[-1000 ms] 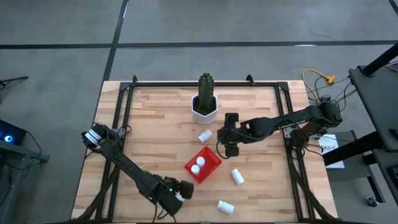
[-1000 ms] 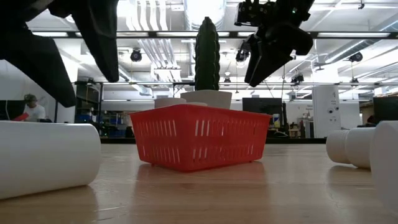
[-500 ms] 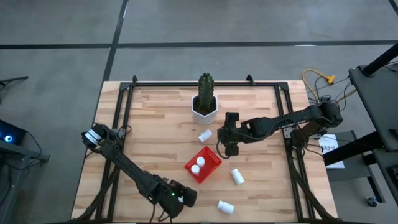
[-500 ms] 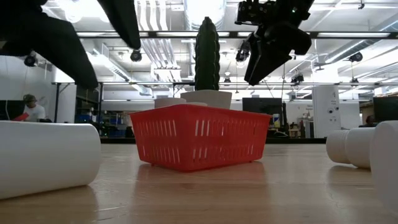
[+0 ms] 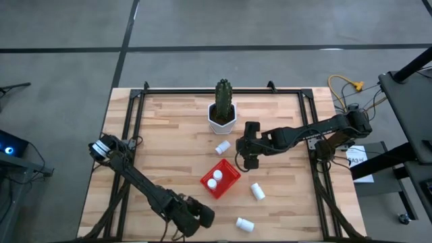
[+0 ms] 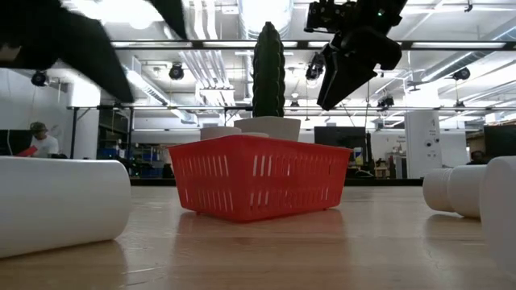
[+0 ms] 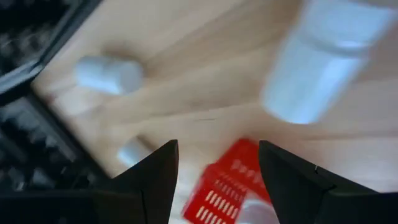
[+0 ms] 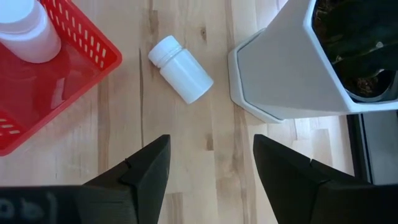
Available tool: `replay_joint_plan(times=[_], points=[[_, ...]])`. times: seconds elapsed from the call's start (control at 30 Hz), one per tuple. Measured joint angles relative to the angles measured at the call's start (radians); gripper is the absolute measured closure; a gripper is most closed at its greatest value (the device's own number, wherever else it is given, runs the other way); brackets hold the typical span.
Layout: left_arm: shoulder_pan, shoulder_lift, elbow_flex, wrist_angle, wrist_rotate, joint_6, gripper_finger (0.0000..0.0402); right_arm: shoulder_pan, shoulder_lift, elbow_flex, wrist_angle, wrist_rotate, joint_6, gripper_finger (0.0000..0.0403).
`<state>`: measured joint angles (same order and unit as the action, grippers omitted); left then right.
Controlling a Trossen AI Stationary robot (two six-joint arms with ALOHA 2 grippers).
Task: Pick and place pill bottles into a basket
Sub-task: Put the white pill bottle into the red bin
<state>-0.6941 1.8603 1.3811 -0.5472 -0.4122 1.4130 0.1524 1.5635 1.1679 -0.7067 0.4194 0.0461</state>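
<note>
Pill bottles: two stand upright in the red basket [image 5: 220,180] mid-table [image 5: 169,148]. Loose ones lie on their sides: one [image 5: 222,146] between basket and white cactus pot [image 5: 222,121], one [image 5: 257,191] just right of the basket, one [image 5: 244,223] near the front edge. Right tool [image 5: 247,163] hangs above the table beside the basket's far corner, fingers apart, nothing held. Left tool [image 5: 200,214] sits low near the front edge, left of the front bottle, fingers spread, empty. Left wrist view blurred.

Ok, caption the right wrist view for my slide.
Open right gripper above a lying pill bottle, between red basket and cactus pot.
</note>
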Motion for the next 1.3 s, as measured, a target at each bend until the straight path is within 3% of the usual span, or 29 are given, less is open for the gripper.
replay_joint_plan(times=[0.13,0.4,1.3], points=[[0.000,0.000,-0.008,-0.029,0.089,0.018,0.0199,0.000,0.000,0.000,0.000,0.000,-0.001,0.0184],[-0.003,0.003,-0.063,-0.029,0.127,0.116,0.0199,0.000,0.000,0.000,0.000,0.000,-0.001,0.0184],[0.031,0.004,-0.080,0.004,0.270,0.073,0.0199,0.000,-0.001,0.000,0.001,0.000,0.030,0.0184]])
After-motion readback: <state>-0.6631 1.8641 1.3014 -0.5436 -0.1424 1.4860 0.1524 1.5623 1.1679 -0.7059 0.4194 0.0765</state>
